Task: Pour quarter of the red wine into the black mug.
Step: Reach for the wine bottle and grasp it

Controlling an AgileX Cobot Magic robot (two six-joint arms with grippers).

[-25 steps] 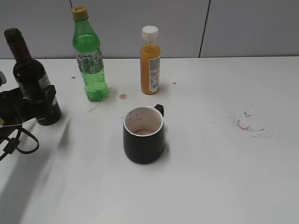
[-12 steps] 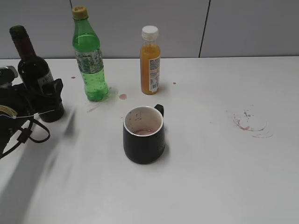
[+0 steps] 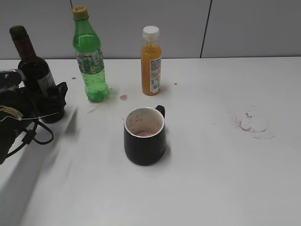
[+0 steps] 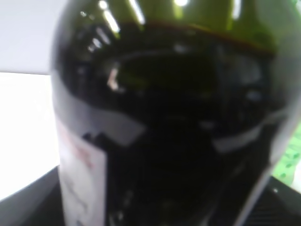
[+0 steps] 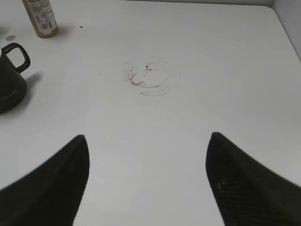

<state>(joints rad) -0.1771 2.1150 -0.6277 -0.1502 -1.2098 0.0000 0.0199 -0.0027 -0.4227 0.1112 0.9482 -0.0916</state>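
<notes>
The red wine bottle (image 3: 34,70), dark glass with a long neck and a white label, stands upright at the table's far left. My left gripper (image 3: 49,101) is open around its lower body. In the left wrist view the bottle (image 4: 178,132) fills the frame, with the wine level line near its shoulder. The black mug (image 3: 144,139) stands in the middle, handle to the back right, with a little reddish liquid at the bottom of its speckled white inside. My right gripper (image 5: 148,137) is open and empty over bare table, to the right of the mug (image 5: 9,89).
A green plastic bottle (image 3: 89,61) and an orange juice bottle (image 3: 151,66) stand behind the mug; the juice also shows in the right wrist view (image 5: 41,19). A dried red ring stain (image 3: 251,123) marks the table at right. Small red spots lie near the green bottle.
My left gripper and the wine bottle have shifted to the right and slightly back. The bottle stayed upright. The mug has not moved.
</notes>
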